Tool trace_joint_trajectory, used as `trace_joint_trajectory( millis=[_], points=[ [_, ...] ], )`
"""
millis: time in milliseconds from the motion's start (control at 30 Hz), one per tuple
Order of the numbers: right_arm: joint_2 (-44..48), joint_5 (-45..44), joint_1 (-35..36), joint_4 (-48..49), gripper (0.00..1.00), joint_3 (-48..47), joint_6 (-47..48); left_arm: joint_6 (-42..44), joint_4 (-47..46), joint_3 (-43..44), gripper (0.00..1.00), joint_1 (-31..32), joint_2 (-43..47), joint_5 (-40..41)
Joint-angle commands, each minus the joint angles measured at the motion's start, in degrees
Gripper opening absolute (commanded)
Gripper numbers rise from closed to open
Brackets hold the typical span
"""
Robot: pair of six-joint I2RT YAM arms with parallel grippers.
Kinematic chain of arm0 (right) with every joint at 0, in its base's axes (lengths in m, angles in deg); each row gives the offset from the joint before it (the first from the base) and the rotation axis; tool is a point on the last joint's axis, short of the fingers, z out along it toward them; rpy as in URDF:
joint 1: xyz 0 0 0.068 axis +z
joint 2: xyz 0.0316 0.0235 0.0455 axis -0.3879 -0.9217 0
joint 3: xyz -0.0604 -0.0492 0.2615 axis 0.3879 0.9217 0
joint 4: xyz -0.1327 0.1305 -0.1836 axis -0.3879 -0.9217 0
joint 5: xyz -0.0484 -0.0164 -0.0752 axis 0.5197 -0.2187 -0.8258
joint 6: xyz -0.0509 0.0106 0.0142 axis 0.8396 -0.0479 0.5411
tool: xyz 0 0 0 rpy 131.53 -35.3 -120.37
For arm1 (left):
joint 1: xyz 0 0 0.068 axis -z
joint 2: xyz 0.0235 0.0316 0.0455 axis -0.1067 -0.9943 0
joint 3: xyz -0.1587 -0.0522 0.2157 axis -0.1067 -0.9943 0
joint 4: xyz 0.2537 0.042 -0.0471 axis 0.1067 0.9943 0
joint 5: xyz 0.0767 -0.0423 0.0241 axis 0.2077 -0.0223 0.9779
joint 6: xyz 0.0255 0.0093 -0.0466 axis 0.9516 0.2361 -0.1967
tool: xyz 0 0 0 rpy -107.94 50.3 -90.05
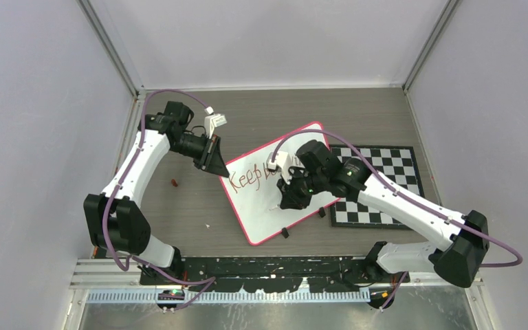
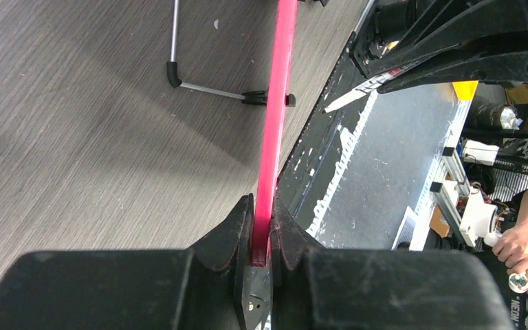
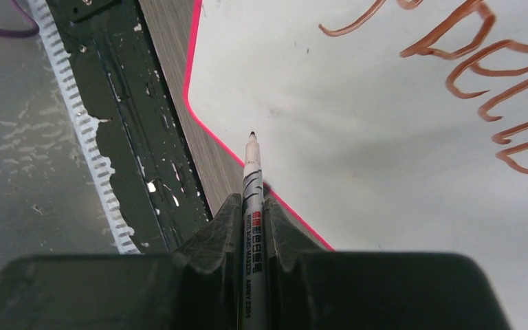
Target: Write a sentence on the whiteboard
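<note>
Firmly, the left gripper clamps the whiteboard by its rim; right gripper, over its face, pinches a marker.

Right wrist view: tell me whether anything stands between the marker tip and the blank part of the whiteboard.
Nothing visible does. The marker, clamped in the right gripper, points its tip at bare whiteboard near the rim. The written words lie off to the side. Whether the tip touches the surface cannot be told.
</note>
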Motion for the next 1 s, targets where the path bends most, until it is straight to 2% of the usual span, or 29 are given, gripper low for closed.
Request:
trace_joint_trajectory(
  millis=[0,267,433,967],
  points=[
    [3.8,-3.2,1.6,5.1,0.00,3.2,3.8,0.1,-1.2,-1.6,0.00,0.4,-0.1,3.1],
    [5.2,-4.4,2.0,10.6,0.00,7.3,3.4,0.0,-1.4,-1.9,0.00,0.4,-0.4,3.8],
    [3.9,-8.8,3.2,11.0,0.00,6.8,3.6,-0.1,-1.4,-1.8,0.00,0.4,-0.5,3.8],
    [0.4,-13.4,5.5,12.1,0.00,4.5,3.4,-0.2,-1.6,-2.3,0.00,0.5,0.6,4.3]
  ],
)
